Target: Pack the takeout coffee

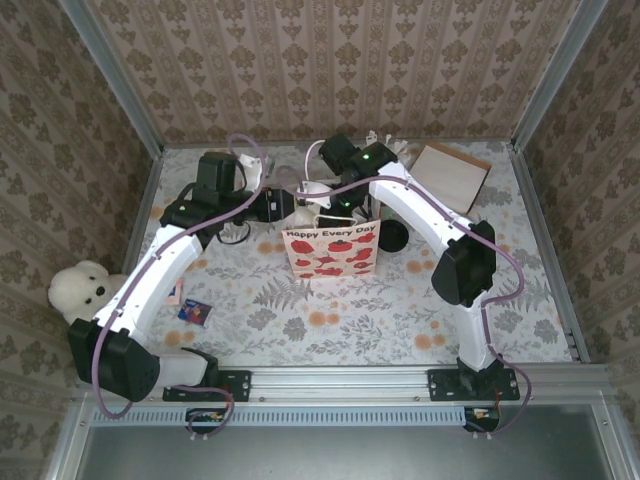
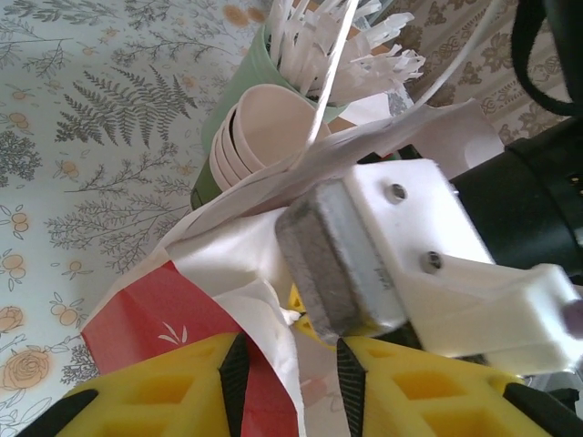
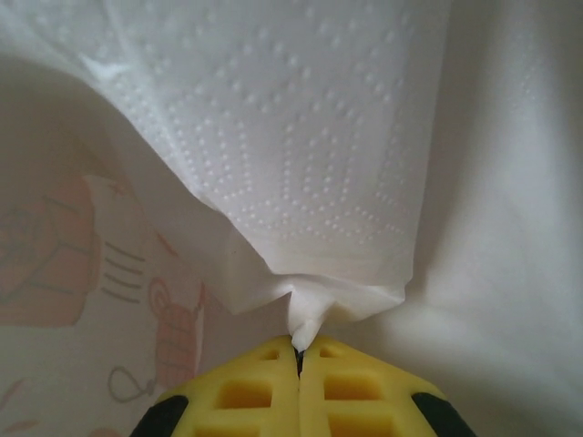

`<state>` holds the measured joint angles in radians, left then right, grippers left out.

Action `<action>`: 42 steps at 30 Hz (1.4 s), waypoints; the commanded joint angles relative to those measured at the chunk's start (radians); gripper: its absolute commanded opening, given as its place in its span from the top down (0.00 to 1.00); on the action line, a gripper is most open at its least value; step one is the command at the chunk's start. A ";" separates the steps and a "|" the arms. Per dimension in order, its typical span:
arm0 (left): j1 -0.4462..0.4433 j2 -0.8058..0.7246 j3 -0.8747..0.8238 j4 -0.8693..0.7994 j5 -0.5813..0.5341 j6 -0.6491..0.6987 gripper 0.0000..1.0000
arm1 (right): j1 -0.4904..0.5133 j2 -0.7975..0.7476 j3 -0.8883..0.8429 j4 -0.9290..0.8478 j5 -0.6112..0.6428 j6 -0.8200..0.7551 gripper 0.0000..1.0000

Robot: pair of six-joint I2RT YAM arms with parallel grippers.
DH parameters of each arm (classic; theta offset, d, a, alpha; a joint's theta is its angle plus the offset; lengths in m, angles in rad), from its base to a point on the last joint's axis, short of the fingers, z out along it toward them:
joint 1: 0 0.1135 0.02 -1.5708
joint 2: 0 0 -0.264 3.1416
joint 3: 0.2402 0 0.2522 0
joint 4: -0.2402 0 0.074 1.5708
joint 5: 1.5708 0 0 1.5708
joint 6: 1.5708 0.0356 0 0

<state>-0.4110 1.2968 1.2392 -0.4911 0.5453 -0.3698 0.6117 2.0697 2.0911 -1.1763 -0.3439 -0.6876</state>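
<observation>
Floral table (image 1: 400,330): gift bag (image 1: 331,255) upright mid-table, "Happy Every Day" print facing near edge. Both arms meet at bag top.

Left gripper (image 2: 290,382) at bag rim, fingers apart, white bag edge sitting in gap.

Right gripper (image 3: 299,344) down inside bag, fingers pinched tight on corner of white dimpled tissue (image 3: 301,137).

Empty paper cups outside bag, on table just behind rim. Nested in a stack, just beside green cup of paper-wrapped sticks (image 2: 248,68).
</observation>
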 commanded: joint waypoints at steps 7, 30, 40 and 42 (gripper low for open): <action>-0.009 -0.025 0.014 -0.006 0.006 0.028 0.61 | 0.013 0.008 -0.121 0.031 0.140 0.028 0.87; -0.008 -0.016 0.009 0.011 -0.016 0.015 0.55 | 0.037 0.028 -0.016 0.005 0.218 -0.041 0.52; 0.008 -0.044 0.006 0.031 -0.033 0.003 0.53 | 0.022 -0.161 -0.085 0.141 0.110 -0.049 0.36; 0.014 -0.052 0.003 0.040 -0.040 -0.002 0.53 | 0.016 -0.192 -0.100 0.174 0.096 -0.044 0.34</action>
<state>-0.4194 1.2419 1.2465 -0.4175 0.5816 -0.3660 0.6365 2.0003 1.9957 -1.0760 -0.1455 -0.7101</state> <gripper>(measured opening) 0.469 0.655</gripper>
